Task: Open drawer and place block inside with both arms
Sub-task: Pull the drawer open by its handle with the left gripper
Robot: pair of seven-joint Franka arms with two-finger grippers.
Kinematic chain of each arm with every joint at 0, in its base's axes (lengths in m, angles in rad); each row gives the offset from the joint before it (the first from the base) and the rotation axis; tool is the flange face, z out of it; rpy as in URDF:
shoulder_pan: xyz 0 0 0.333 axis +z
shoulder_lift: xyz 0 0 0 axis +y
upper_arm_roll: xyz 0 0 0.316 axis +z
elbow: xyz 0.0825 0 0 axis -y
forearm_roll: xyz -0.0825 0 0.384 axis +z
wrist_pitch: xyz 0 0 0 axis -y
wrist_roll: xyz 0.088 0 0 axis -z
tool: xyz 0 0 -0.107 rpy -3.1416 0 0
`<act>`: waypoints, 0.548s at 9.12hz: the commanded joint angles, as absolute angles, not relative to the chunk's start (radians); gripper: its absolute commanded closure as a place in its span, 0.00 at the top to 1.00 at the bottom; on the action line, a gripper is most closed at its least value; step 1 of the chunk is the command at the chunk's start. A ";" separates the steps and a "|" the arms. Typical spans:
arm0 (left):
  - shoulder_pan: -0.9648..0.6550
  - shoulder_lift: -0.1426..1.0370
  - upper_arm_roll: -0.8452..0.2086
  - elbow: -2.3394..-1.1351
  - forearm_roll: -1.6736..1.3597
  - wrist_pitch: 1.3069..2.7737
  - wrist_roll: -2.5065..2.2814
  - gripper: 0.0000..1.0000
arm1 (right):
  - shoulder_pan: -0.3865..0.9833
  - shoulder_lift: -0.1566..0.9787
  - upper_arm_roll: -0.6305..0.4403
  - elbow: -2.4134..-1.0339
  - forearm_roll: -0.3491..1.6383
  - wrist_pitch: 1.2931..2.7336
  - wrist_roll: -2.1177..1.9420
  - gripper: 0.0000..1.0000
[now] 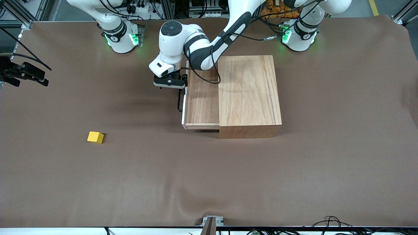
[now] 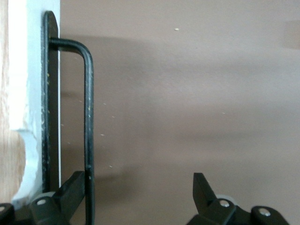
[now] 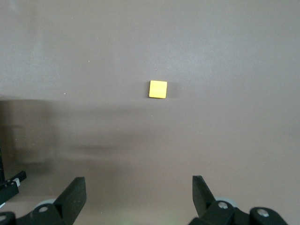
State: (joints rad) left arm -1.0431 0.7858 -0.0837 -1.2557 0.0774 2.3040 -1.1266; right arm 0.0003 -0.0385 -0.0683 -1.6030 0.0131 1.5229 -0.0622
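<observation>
Sitting toward the left arm's end of the brown cloth-covered table point(image 1: 228, 182), the large plain wooden box point(image 1: 249, 94) has its shallow light-wood drawer point(image 1: 201, 99) slid partway out toward the right arm's end, so there is already an open tray to drop into.

The drawer's white-edged front panel point(image 1: 184, 109) and thin black wire handle point(image 1: 179, 101) face away from the box. That explains the white jointed left arm point(image 1: 209, 45): it comes from its base above the box in the front view and folds down over the box's corner.

Left gripper point(image 2: 140, 197) points down, just beside the handle on the side away from the box. It is released: jaws spread, one black finger point(image 2: 70, 192) right against the handle bar, nothing clamped. My read: the pull is done or nearly done.

Small bright yellow cube block point(image 1: 95, 137) lies on the bare cloth well apart from the box, toward the right arm's end and nearer the front camera than the drawer front.

Right gripper point(image 3: 139, 197) hangs above that stretch of cloth, jaws wide apart and empty, block lying ahead of its fingers. The pick is not yet started.
</observation>
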 commanded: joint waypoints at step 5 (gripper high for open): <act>-1.000 0.665 -0.052 -1.239 0.074 2.081 -1.121 1.00 | 0.009 -0.018 -0.069 -1.577 0.006 1.509 -0.046 1.00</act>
